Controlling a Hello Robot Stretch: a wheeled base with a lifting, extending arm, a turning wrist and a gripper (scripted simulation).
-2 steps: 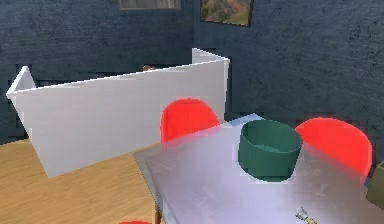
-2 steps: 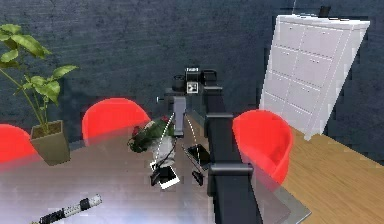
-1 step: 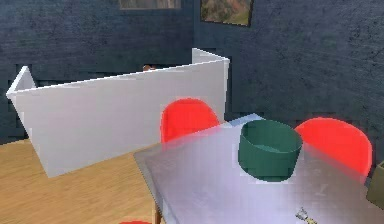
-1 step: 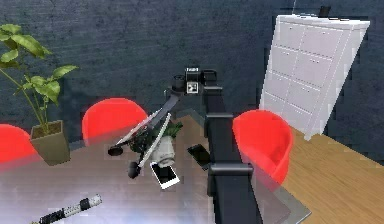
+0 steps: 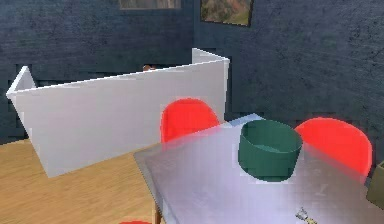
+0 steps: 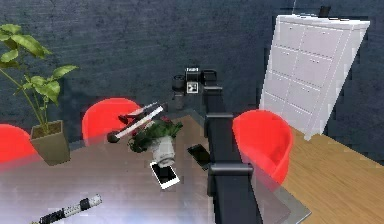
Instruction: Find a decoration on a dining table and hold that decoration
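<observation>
Room: dark blue rough walls over a wood floor [image 5: 60, 180]. A framed picture [image 5: 225, 10] hangs high in the forward view, and a white dresser [image 6: 315, 70] stands at the arm side view's right.
Partition: a low white panel [image 5: 120, 110] bends around a corner beyond the table.
Table: a grey dining table [image 6: 110, 185] with red chairs [image 6: 262, 140] along its far side.
Green bowl: a dark green round bowl [image 5: 270, 150] stands on the table in the forward view, between two red chair backs.
Small potted plant: the small potted plant [image 6: 165, 140], dark leaves in a white pot, stands near the middle of the table.
Phones: a white phone [image 6: 165, 175] and a dark phone [image 6: 199, 154] lie flat just beside that pot.
Large plant: a tall leafy plant [image 6: 35, 85] in a tan pot stands at the arm side view's left.
Stick: a slim black-and-white stick-shaped thing [image 6: 70, 208] lies near the table's near edge.
Arm: the dark bar [image 6: 225, 170] reaches out across the table.
Gripper: the gripper [image 6: 118, 136] points toward the arm side view's left, close by the small potted plant's leaves. I cannot tell whether it touches them.
Fingers: the thin fingers [image 6: 128, 129] slant downward. Their state cannot be told, nor whether they hold anything.
</observation>
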